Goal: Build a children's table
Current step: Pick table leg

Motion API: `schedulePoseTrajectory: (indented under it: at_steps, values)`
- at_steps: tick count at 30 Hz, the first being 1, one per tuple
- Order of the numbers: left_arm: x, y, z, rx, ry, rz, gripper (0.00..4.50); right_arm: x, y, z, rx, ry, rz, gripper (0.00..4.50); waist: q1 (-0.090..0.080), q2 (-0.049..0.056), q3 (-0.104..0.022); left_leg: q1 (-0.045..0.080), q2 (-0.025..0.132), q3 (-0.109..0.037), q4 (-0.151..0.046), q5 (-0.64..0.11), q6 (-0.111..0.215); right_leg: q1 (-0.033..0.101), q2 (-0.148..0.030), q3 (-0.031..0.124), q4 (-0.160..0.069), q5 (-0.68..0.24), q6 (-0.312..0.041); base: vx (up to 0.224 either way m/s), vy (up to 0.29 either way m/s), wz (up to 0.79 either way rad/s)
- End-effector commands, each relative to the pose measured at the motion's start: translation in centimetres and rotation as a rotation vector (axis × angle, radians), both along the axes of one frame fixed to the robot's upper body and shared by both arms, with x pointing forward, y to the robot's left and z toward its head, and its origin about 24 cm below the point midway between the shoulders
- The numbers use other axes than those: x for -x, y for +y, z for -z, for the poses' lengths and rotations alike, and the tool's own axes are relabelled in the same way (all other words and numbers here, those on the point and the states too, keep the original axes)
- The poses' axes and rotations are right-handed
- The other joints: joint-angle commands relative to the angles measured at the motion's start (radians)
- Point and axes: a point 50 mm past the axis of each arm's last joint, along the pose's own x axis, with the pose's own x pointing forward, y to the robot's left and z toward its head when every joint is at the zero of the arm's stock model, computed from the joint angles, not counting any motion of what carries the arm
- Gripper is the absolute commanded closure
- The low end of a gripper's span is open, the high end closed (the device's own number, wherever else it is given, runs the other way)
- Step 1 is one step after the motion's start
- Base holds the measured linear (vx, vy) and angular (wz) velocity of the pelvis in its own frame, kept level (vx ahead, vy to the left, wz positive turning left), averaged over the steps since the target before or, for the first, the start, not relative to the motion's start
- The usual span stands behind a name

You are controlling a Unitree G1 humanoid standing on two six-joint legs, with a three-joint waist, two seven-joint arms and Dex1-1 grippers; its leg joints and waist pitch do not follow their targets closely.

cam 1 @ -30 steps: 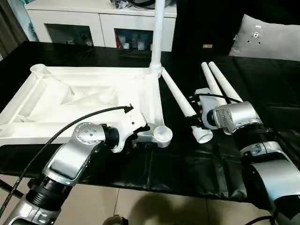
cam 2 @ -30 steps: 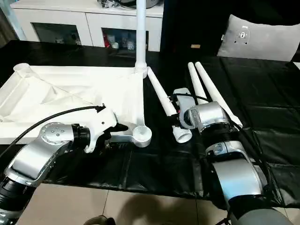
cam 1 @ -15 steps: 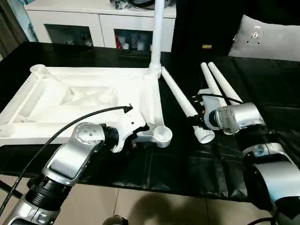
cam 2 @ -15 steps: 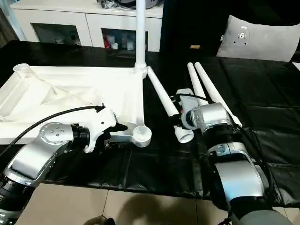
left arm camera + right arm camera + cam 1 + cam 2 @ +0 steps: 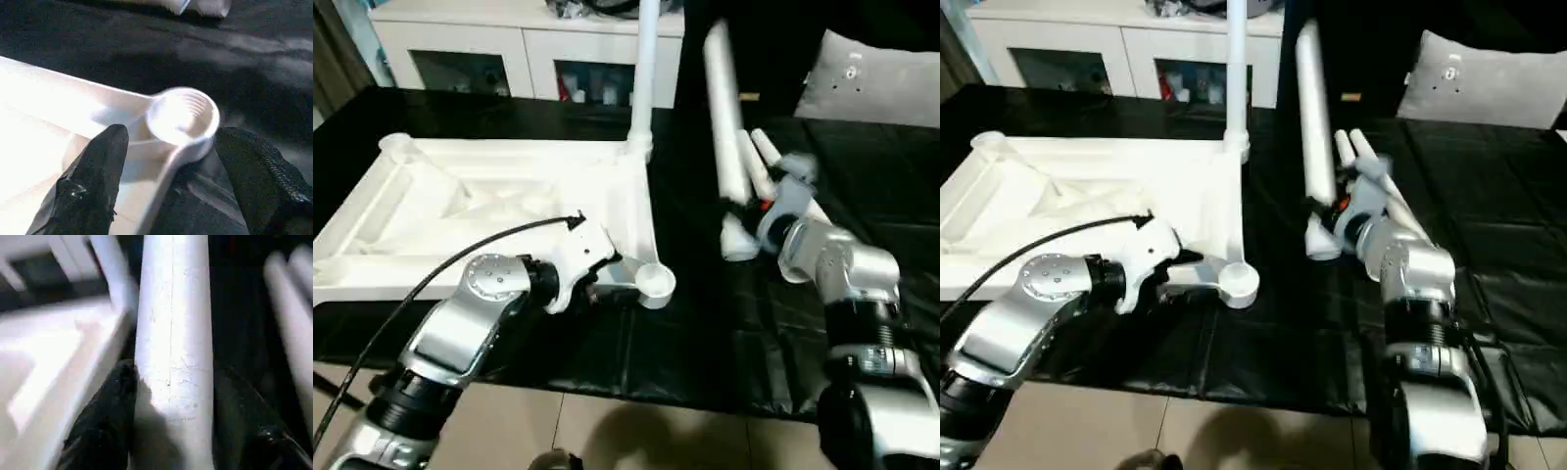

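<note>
The white table top (image 5: 631, 206) lies upside down on the left, ribs up. One leg (image 5: 644, 69) stands upright in its far right corner socket. My left gripper (image 5: 171, 142) is open, with its fingers (image 5: 93, 181) either side of the rim at the near right corner socket (image 5: 183, 115), which stands empty. My right gripper (image 5: 754, 211) is shut on a second leg (image 5: 722, 117) near its thick end and holds it nearly upright above the surface, right of the table top. Two more legs (image 5: 1356, 147) lie behind my right wrist.
Everything rests on a black-covered work surface (image 5: 685, 343) whose front edge runs just below my arms, with tiled floor beyond it. A white cabinet (image 5: 509, 44) stands at the back and a grey pillow (image 5: 871, 73) at the back right.
My right gripper has lifted the leg off the black surface and swung it from lying flat to nearly upright. My left gripper stays at the near corner socket.
</note>
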Motion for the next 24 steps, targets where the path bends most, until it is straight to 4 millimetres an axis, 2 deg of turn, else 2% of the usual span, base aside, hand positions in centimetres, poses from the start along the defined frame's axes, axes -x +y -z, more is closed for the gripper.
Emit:
schedulePoseTrajectory:
  at_steps: [1, 2, 3, 4, 5, 6, 7, 8, 9, 11, 12, 13, 14, 15, 17, 24]
  values:
    - [-1.2, 0.0, -1.6, 0.086, -0.062, -0.07, 1.2, 0.5, 0.1, -2.0, -0.1, -0.152, -0.008, 2.61, -0.001, 0.012, -0.076, 0.032, 0.043, -0.014, -0.065, -0.209, -0.031, 0.035, -0.072, 0.044, -0.078, -0.123, -0.193, 0.0, 0.0, 0.0]
    - [-1.2, 0.0, -1.6, 0.086, -0.062, -0.07, 1.2, 0.5, 0.1, -2.0, -0.1, -0.152, -0.008, 2.61, 0.004, 0.009, -0.078, 0.035, 0.046, -0.018, -0.066, -0.222, -0.032, 0.035, -0.075, 0.043, -0.079, -0.133, -0.19, 0.0, 0.0, 0.0]
    - [-1.5, -0.1, -1.9, 0.119, -0.064, -0.091, 1.2, 0.8, 0.3, -2.3, -0.132, -0.189, -0.027, 2.61, 0.006, 0.014, -0.08, 0.034, 0.045, -0.021, -0.067, -0.218, -0.034, 0.037, -0.074, 0.041, -0.075, -0.13, -0.192, 0.0, 0.0, 0.0]
    - [-1.7, -0.1, -2.1, 0.135, -0.064, -0.098, 1.2, 1.0, 0.5, -2.3, -0.154, -0.183, -0.051, 2.61, 0.006, 0.011, -0.078, 0.034, 0.046, -0.02, -0.069, -0.224, -0.033, 0.034, -0.072, 0.041, -0.077, -0.127, -0.192, 0.0, 0.0, 0.0]
    - [-1.8, -0.1, -2.4, 0.161, -0.064, -0.111, 1.2, 1.3, 0.7, -2.3, -0.192, -0.174, -0.092, 2.61, 0.005, 0.016, -0.076, 0.034, 0.044, -0.019, -0.069, -0.233, -0.031, 0.036, -0.069, 0.041, -0.08, -0.123, -0.192, 0.0, 0.0, 0.0]
    - [-1.8, -0.1, -2.4, 0.161, -0.064, -0.111, 1.2, 1.3, 0.7, -2.3, -0.192, -0.174, -0.092, 2.61, 0.007, 0.013, -0.079, 0.03, 0.045, -0.022, -0.068, -0.219, -0.03, 0.039, -0.072, 0.041, -0.075, -0.107, -0.197, 0.0, 0.0, 0.0]
    - [-2.2, -0.2, -3.1, 0.226, -0.06, -0.132, 1.2, 2.0, 1.3, -2.4, -0.23, -0.193, -0.175, 2.61, 0.008, 0.019, -0.08, 0.03, 0.043, -0.022, -0.068, -0.212, -0.029, 0.039, -0.072, 0.04, -0.074, -0.101, -0.198, 0.0, 0.0, 0.0]
    - [-3.0, -0.6, -4.7, 0.364, -0.043, -0.16, 1.2, 3.4, 2.4, -2.1, -0.284, -0.211, -0.313, 2.61, 0.013, 0.014, -0.079, 0.029, 0.043, -0.019, -0.066, -0.215, -0.017, 0.041, -0.072, 0.041, -0.077, -0.093, -0.197, 0.0, 0.0, 0.0]
    - [-3.1, -0.7, -4.9, 0.38, -0.04, -0.161, 1.2, 3.5, 2.5, -2.0, -0.289, -0.213, -0.327, 2.61, 0.017, 0.015, -0.081, 0.03, 0.041, -0.016, -0.063, -0.211, -0.011, 0.042, -0.073, 0.041, -0.077, -0.086, -0.201, 0.0, 0.0, 0.0]
    - [-3.7, -1.2, -6.4, 0.512, -0.009, -0.164, 0.86, 4.4, 3.1, -1.7, -0.304, -0.238, -0.416, 2.61, 0.023, 0.011, -0.082, 0.025, 0.043, -0.021, -0.063, -0.191, 0.0, 0.044, -0.078, 0.038, -0.077, -0.075, -0.214, 0.0, 0.0, 0.0]
    - [-3.7, -1.2, -6.4, 0.512, -0.009, -0.164, 0.86, 4.4, 3.1, -1.7, -0.304, -0.238, -0.416, 2.61, 0.023, 0.011, -0.083, 0.024, 0.045, -0.023, -0.06, -0.178, 0.005, 0.045, -0.08, 0.037, -0.073, -0.068, -0.223, 0.0, 0.0, 0.0]
    - [-3.8, -1.7, -7.1, 0.568, 0.008, -0.148, 0.86, 4.9, 3.5, -1.6, -0.322, -0.244, -0.47, 2.61, 0.021, 0.005, -0.081, 0.021, 0.044, -0.022, -0.063, -0.171, 0.01, 0.045, -0.078, 0.037, -0.076, -0.07, -0.223, 0.0, 0.0, 0.0]
    - [-3.9, -2.3, -7.6, 0.612, 0.027, -0.136, 0.86, 5.4, 3.9, -1.5, -0.348, -0.245, -0.527, 2.61, 0.025, 0.004, -0.081, 0.023, 0.044, -0.019, -0.059, -0.173, 0.017, 0.045, -0.081, 0.038, -0.077, -0.086, -0.227, 0.0, 0.0, 0.0]
    - [-3.9, -2.6, -7.8, 0.641, 0.046, -0.134, 0.86, 5.7, 4.1, -1.5, -0.359, -0.25, -0.556, 2.61, 0.025, 0.005, -0.079, 0.019, 0.044, -0.021, -0.059, -0.165, 0.025, 0.046, -0.081, 0.038, -0.077, -0.097, -0.223, 0.0, 0.0, 0.0]
    - [-4.0, -3.0, -8.3, 0.694, 0.08, -0.134, 0.86, 6.0, 4.4, -1.5, -0.375, -0.251, -0.588, 2.61, 0.023, 0.002, -0.08, 0.019, 0.043, -0.02, -0.058, -0.16, 0.032, 0.044, -0.079, 0.037, -0.079, -0.109, -0.216, 0.0, 0.0, 0.0]
    - [-4.1, -4.3, -9.3, 0.822, 0.182, -0.113, 0.86, 6.9, 4.9, -1.3, -0.42, -0.255, -0.673, 2.61, 0.037, 0.002, -0.079, 0.02, 0.045, -0.022, -0.058, -0.158, 0.033, 0.041, -0.079, 0.036, -0.085, -0.146, -0.203, 0.0, 0.0, 0.0]
